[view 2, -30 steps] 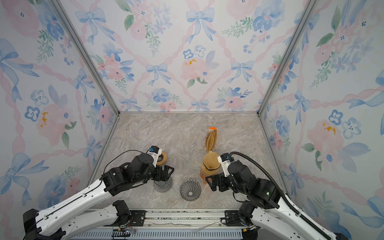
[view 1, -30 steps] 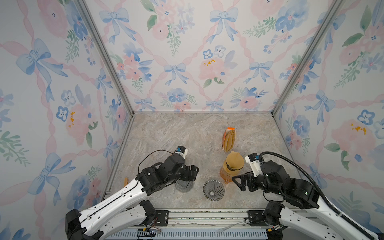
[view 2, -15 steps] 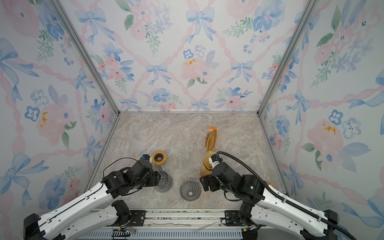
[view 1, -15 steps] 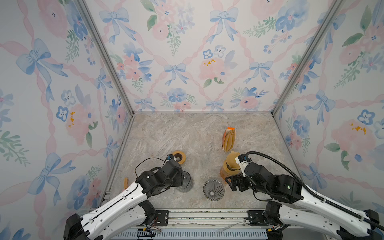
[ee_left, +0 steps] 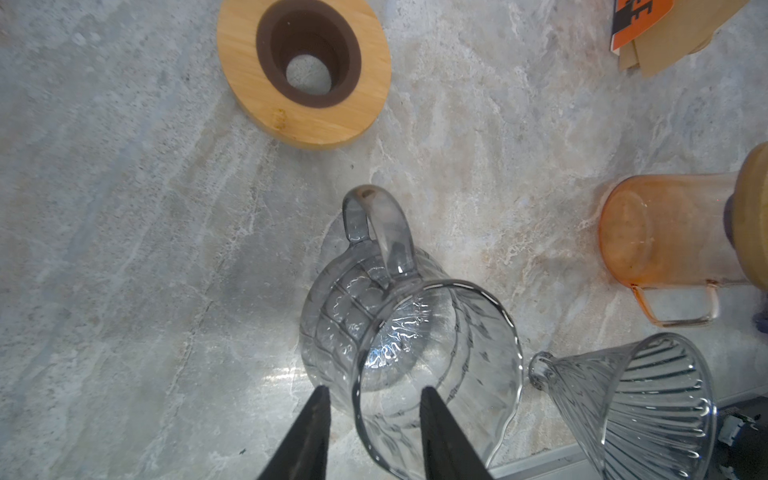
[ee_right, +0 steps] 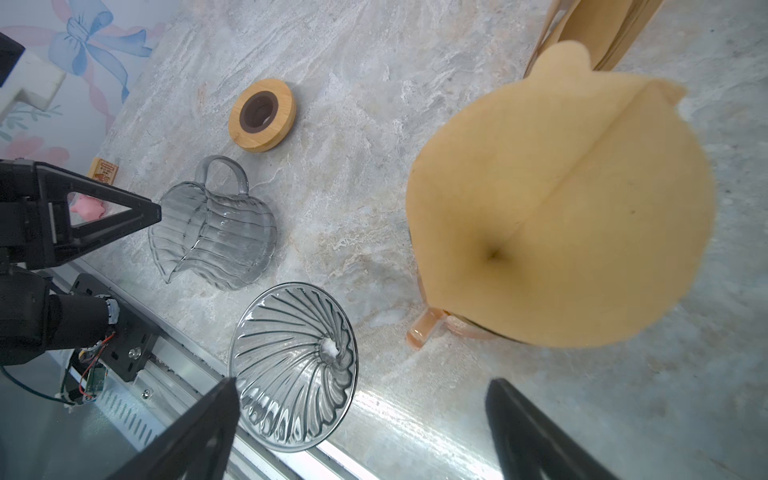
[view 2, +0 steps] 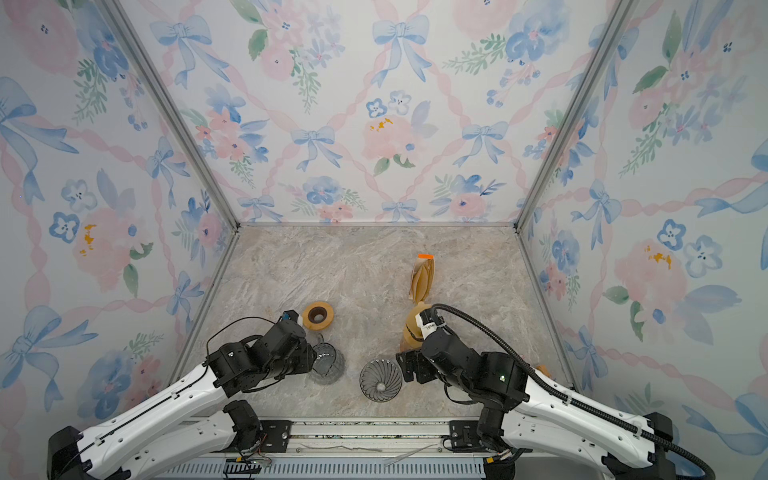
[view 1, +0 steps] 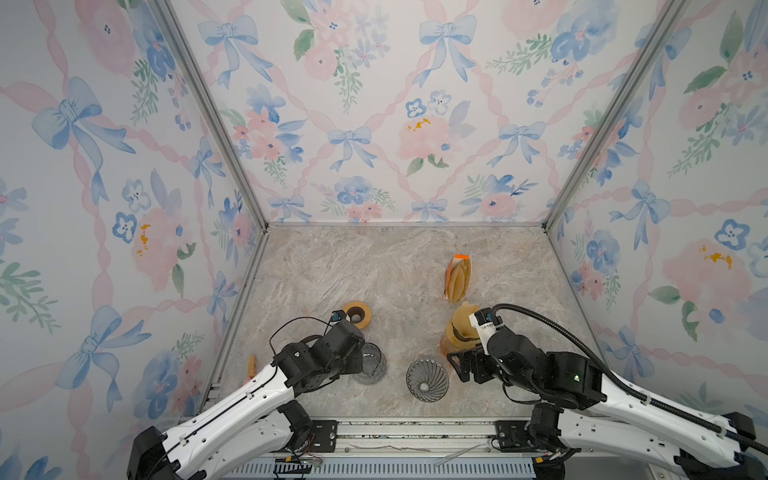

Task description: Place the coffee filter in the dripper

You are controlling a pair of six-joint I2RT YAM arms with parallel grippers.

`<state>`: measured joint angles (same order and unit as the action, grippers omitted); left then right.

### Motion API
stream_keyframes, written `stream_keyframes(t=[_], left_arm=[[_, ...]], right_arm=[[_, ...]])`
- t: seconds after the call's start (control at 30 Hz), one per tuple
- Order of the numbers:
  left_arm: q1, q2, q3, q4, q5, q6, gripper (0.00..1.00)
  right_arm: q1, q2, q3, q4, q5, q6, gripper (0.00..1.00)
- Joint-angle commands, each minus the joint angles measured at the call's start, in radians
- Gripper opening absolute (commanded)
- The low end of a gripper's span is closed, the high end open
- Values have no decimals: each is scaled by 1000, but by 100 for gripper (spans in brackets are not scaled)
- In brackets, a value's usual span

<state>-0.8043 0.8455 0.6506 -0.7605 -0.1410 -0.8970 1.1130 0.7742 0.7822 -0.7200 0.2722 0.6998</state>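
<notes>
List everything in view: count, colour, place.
dripper: 1, clear ribbed glass, front middle of table, no filter in it
pitcher: 1, clear glass, left of dripper
wooden ring: 1, tan with brown centre, behind pitcher
mug: 1, orange glass, right of dripper
paper filter: 1, tan, opened, sitting on the mug
filter pack: 1, tan with orange label, behind mug
wooden block: 1, tan, front left by the wall
pink lump: 1, pink, beside the block
table: 1, grey marble
walls: 3, floral wallpaper
left tool: 1, black, open, fingers either side of pitcher rim
right tool: 1, black, open, empty, near dripper and mug
</notes>
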Motion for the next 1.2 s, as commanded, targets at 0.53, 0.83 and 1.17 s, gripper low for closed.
stream_keyframes(t=[0.53,0.83,1.17], left_arm=[[4,96,9,104,31,-25,17],[5,92,56,126,7,13,26],[198,3,110,135,120,123,44]], right_arm=[[14,-5,-17,-5,55,22,94],[14,-15,1,-27,63,15,94],[14,-8,7,5,43,-7,94]])
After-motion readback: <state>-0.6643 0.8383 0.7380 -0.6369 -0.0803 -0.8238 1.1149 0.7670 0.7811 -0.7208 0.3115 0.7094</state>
